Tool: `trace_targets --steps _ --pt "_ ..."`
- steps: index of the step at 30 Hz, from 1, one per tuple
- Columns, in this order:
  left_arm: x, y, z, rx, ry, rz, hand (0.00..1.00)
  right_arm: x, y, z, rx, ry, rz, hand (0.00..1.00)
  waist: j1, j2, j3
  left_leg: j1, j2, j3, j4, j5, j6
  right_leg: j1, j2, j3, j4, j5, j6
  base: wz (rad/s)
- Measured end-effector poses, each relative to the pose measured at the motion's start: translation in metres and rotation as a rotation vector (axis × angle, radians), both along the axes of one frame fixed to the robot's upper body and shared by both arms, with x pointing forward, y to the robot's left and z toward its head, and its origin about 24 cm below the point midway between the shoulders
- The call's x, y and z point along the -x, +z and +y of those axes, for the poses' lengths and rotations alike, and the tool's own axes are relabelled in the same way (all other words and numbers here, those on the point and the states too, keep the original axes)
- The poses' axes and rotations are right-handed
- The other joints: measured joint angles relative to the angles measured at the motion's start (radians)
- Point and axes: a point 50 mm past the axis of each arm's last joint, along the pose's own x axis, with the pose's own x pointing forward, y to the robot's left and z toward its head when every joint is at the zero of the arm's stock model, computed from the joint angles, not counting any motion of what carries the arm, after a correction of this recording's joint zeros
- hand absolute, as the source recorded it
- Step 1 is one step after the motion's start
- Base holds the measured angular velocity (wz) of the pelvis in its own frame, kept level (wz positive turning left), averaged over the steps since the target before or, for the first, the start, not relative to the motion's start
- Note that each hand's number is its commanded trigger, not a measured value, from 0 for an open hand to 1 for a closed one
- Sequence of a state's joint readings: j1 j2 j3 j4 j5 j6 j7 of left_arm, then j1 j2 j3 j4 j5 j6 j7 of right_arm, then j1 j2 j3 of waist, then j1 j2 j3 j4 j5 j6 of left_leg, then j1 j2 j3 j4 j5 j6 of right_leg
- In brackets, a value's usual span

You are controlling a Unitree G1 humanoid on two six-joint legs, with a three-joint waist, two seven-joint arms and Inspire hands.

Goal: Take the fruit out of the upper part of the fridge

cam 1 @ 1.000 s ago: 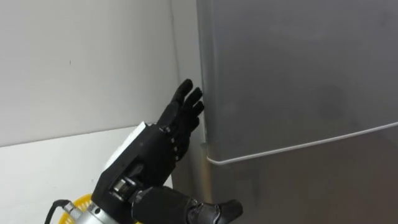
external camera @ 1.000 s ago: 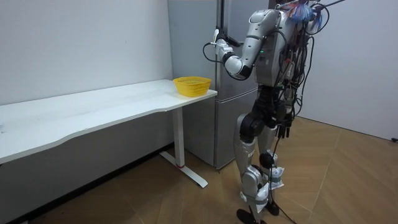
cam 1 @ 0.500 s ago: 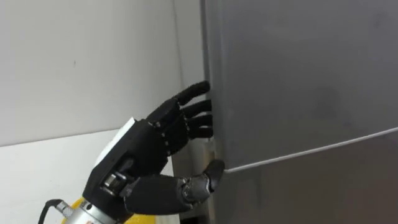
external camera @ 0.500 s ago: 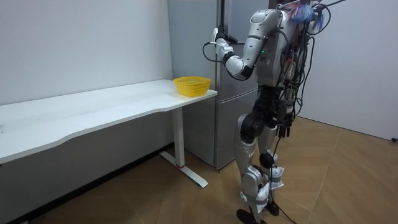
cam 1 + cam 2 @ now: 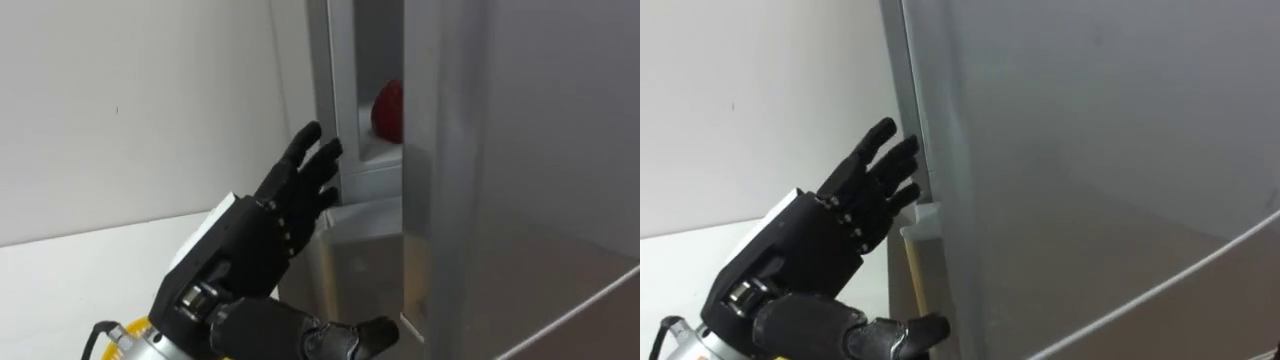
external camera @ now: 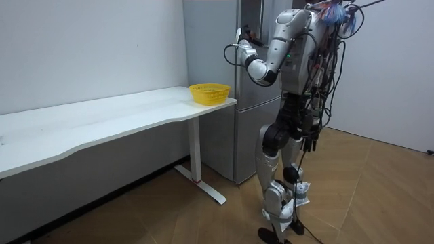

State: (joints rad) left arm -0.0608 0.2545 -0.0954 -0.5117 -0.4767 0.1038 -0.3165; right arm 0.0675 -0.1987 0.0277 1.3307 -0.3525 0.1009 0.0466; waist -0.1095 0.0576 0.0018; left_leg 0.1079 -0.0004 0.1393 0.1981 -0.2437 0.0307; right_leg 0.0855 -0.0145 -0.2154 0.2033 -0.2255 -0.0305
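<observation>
A humanoid robot stands upright on a wooden floor, facing a tall grey fridge point(image 6: 247, 135), with a long white table point(image 6: 102, 125) along the wall on its left. In the left eye view, the upper fridge door point(image 5: 520, 150) stands ajar. Its free edge has swung toward the robot, leaving a narrow upright gap on the robot's left side. The left hand point(image 5: 255, 250) is raised beside that gap with fingers straight and spread, clamped on nothing. Its fingertips point(image 5: 312, 150) lie just beside the front corner of the fridge body, apart from the door's edge, and whether they touch the body cannot be told. A yellow basket point(image 6: 209, 93) sits on the end of the table nearest the fridge. Through the gap a small red rounded item point(image 5: 388, 110) rests on a shelf inside the upper compartment. It is probably the thing to fetch, though too little of it shows to name it. The task seems to be in its early part. The door is cracked open, but it must swing wider before a hand can reach in, and the item is not yet touched. Half a second earlier the door was shut flush, the fingers were hooked at its edge, and the red item was hidden.
</observation>
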Motion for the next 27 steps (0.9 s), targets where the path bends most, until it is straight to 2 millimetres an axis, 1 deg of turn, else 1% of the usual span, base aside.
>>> trace_targets --steps 8,14,20,23,27 --pt "0.002 0.001 -0.003 -0.001 -0.018 -0.008 0.00 -0.001 0.000 0.001 -0.002 0.014 0.001 0.00 -0.001 -0.007 0.0047 0.002 0.001 0.013 -0.001 0.000 0.000 0.000 0.001 0.006 0.000 0.000 0.000 -0.01" --pt "0.004 0.000 -0.009 -0.012 -0.071 -0.007 0.00 -0.002 0.000 0.002 -0.006 0.031 0.000 0.00 0.000 -0.008 0.0049 -0.001 0.002 0.025 -0.001 0.000 0.000 -0.005 0.001 0.014 0.000 0.000 0.000 -0.03" --pt "0.005 -0.005 -0.017 -0.027 -0.130 0.007 0.00 -0.008 0.000 0.002 -0.034 0.039 -0.003 0.00 -0.027 -0.011 0.0037 -0.009 0.002 0.026 0.001 0.000 0.000 -0.007 0.001 0.021 0.001 0.001 0.000 -0.01" --pt "0.006 -0.005 -0.018 -0.029 -0.138 0.006 0.00 -0.007 0.000 0.003 -0.037 0.037 0.007 0.00 -0.029 -0.010 0.0035 -0.011 0.002 0.031 0.001 0.000 0.000 -0.017 0.001 0.024 0.002 0.001 0.000 -0.05" --pt "0.006 -0.005 -0.020 -0.034 -0.157 0.001 0.00 -0.006 0.000 0.002 -0.041 0.027 0.012 0.00 -0.034 -0.010 0.0034 -0.009 0.004 0.051 0.001 0.000 0.000 -0.019 0.001 0.028 0.001 0.001 0.000 -0.02"
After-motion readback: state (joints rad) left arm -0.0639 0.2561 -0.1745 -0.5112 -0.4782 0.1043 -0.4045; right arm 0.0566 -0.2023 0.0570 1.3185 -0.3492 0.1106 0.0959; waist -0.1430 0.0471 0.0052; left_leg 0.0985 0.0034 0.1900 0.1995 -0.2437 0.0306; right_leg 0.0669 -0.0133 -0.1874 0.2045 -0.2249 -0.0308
